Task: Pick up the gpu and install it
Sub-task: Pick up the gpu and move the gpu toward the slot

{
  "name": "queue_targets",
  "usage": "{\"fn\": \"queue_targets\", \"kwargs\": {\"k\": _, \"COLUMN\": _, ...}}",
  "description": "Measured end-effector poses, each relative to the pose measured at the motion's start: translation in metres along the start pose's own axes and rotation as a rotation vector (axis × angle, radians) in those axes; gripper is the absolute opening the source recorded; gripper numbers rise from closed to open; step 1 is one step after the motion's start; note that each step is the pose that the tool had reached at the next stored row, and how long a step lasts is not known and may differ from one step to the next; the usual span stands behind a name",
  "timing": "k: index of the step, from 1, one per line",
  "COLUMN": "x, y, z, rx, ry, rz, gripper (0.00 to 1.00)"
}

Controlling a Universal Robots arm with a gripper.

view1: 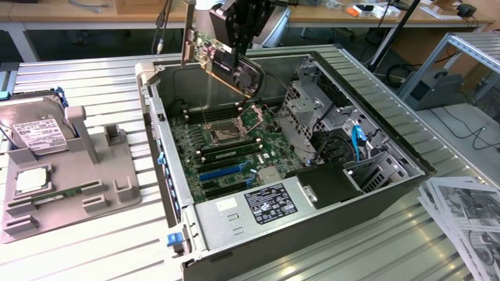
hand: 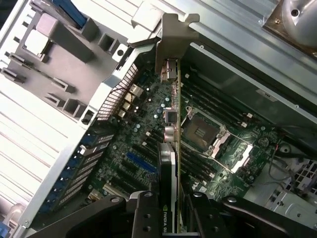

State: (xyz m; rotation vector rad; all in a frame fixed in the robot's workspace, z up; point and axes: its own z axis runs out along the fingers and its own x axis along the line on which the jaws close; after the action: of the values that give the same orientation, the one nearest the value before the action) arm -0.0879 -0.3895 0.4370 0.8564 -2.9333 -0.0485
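Observation:
The gpu [view1: 228, 63] hangs tilted above the far end of the open computer case [view1: 163, 175], its silver bracket [view1: 187, 36] toward the exterior view's left. My gripper [view1: 240, 41] is shut on the card's black shroud from above. In the wrist view the gpu [hand: 174, 119] runs edge-on, with its bracket [hand: 172, 37] at the far end and my gripper [hand: 171, 210] clamped on the shroud. Below it lies the motherboard [hand: 148, 144] with a blue slot [hand: 141, 161] and the CPU socket [hand: 200, 131]. The card is clear of the board.
Inside the case are a drive cage [view1: 308, 111], a blue cable [view1: 359, 140] and the power supply [view1: 262, 205]. A grey fixture [view1: 109, 175] at the exterior view's left holds a hard drive [view1: 35, 132]. Printed papers [view1: 465, 211] lie at the right.

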Motion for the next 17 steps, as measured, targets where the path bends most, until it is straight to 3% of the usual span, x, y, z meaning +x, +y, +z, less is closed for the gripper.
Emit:
{"fn": "queue_targets", "kwargs": {"k": 12, "x": -0.013, "y": -0.0084, "z": -0.0012, "rx": 0.0023, "ry": -0.0035, "rz": 0.000, "gripper": 0.27}}
{"fn": "queue_targets", "kwargs": {"k": 17, "x": -0.018, "y": -0.0115, "z": -0.0011, "rx": 0.0091, "ry": -0.0142, "rz": 0.000, "gripper": 0.27}}
